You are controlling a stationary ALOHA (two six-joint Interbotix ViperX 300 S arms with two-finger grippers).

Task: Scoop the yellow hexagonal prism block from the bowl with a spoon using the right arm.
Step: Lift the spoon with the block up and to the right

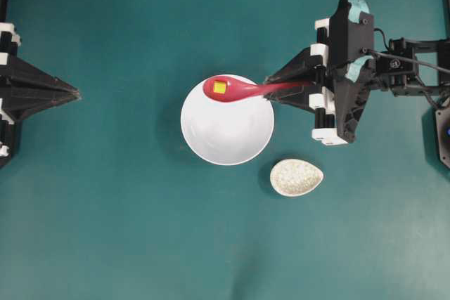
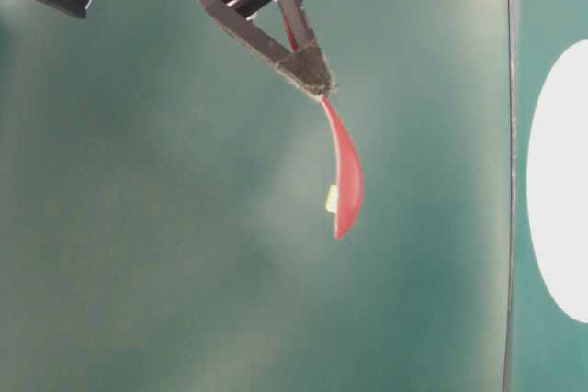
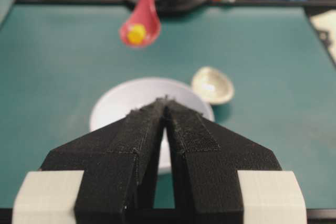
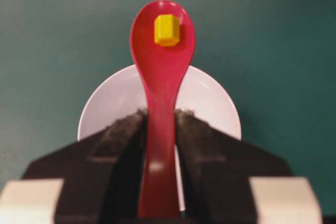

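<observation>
A: Nearest the right wrist camera: right gripper (image 4: 158, 166) pinching the spoon (image 4: 160, 77) by its handle, jaws pressed on either side. Handle runs straight out from the jaws, scoop at the far end.

B: And the block?

A: The yellow hexagonal prism block (image 4: 167, 30) sits in the scoop, toward its far tip. Scoop faces up, roughly level, which I judge is what keeps the block from sliding off.

B: Is it out of the bowl?

A: Overhead, the scoop lies over the bowl's (image 1: 232, 145) upper left rim. The left wrist view shows the spoon hanging well above the bowl, not touching it. The bowl looks bare inside. So the scoop itself looks done; I'd say the job now is only to carry steady.

B: Anything beyond?

A: Speckled egg-shaped rest (image 1: 297, 177) just beside the bowl, lower right, apart from it. A likely parking spot for the spoon, unused for now.

B: The other arm?

A: Left gripper (image 1: 74, 93) far off at the left edge, fingers pressed together on nothing, pointing at the bowl. It's well apart from the work, probably held back so the right arm has free room.
</observation>
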